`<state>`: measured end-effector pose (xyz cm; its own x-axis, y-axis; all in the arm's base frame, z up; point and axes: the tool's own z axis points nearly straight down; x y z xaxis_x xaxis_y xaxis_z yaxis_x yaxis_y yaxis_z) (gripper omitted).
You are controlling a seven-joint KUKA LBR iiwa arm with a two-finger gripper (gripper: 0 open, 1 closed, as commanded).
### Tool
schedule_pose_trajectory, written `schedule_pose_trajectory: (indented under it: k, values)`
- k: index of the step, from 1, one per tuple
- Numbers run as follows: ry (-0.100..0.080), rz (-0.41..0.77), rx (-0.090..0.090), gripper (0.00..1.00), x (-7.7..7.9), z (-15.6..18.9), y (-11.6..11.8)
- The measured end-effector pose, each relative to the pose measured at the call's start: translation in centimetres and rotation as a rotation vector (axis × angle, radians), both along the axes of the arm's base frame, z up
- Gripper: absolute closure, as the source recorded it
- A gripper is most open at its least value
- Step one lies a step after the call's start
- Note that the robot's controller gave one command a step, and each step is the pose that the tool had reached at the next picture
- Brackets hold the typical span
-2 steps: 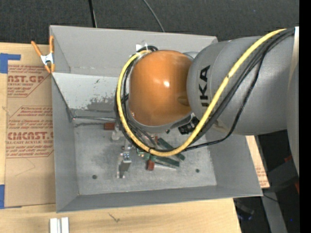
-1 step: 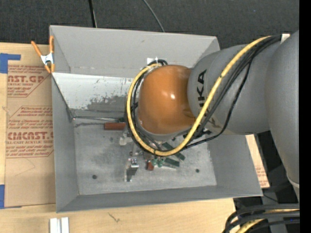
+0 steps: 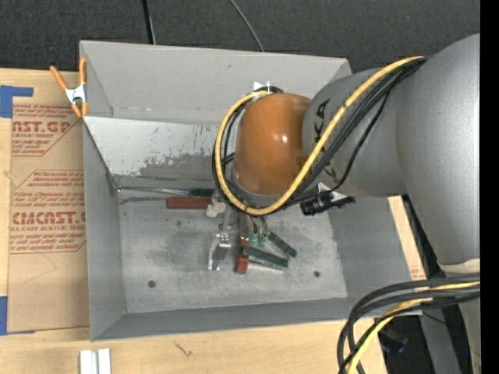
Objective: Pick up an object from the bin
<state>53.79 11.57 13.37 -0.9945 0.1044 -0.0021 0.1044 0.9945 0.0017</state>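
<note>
My gripper [image 3: 229, 260] is down at the bin's floor, a little right of the middle, under the arm's orange dome. It stands open, with one silvery finger [image 3: 218, 252] on the left and the other beside a small red-brown piece [image 3: 242, 265]. Nothing shows between the fingers. Just right of the gripper lie two dark green elongated things [image 3: 274, 248], close side by side and touching the red-brown piece. A red-brown flat bar [image 3: 185, 202] lies to the upper left of the gripper, near the foot of the back wall.
A thin dark green stick [image 3: 199, 192] lies along the foot of the back wall, behind the red-brown bar. The arm and its dome hide the bin's right back part. Bare floor spreads to the left and front of the gripper.
</note>
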Motion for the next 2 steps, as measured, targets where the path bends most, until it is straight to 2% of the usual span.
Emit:
schedule_pose_trajectory:
  k: [1,2]
  values:
    - [-0.007,0.059,0.000,0.00,-3.0,-5.8,-6.1]
    - [0.005,0.071,0.001,1.00,0.8,-5.4,-6.6]
